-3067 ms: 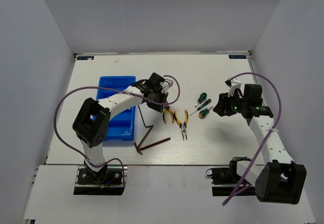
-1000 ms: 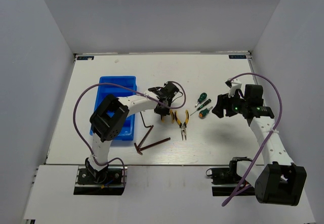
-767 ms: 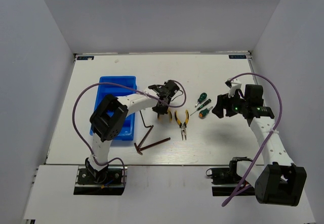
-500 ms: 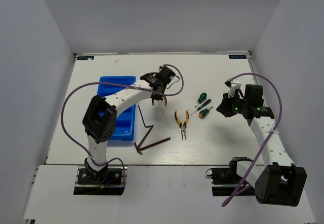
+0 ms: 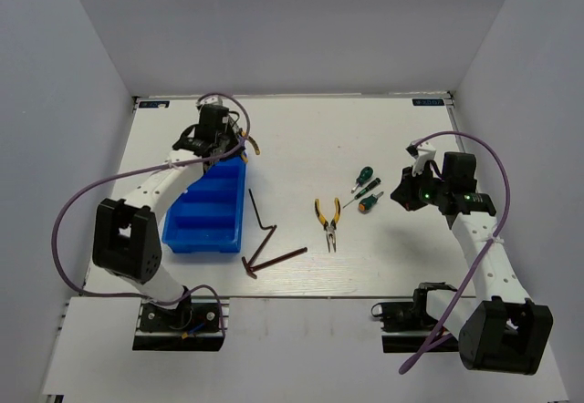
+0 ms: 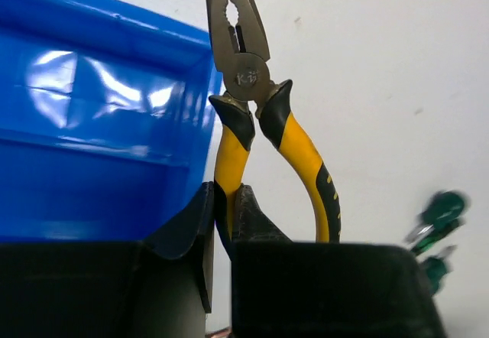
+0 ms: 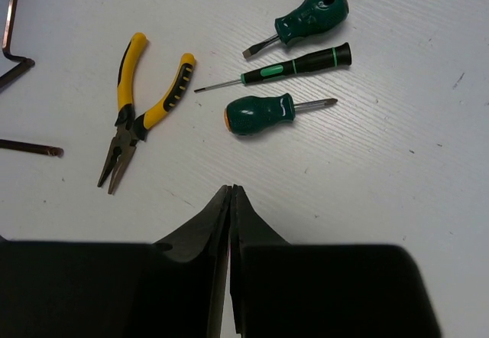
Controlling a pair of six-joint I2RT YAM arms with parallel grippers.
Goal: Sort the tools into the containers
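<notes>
Pliers [image 6: 244,78] gripped in left fingers [image 6: 256,219] beside blue bin [image 6: 92,131]; right fingers [image 7: 208,223] clenched empty; corner stickers [image 5: 431,102] possibly lettered, illegible.

1. top view: bright, even overhead light; white table [image 5: 392,257] near washed out; shadows faint, short.
2. left wrist view: soft white glare patches on blue bin [image 6: 99,147] wall; green screwdrivers [image 6: 439,212] at right edge blurred.
3. right wrist view: sharp, evenly lit; small soft shadows under screwdrivers.
</notes>
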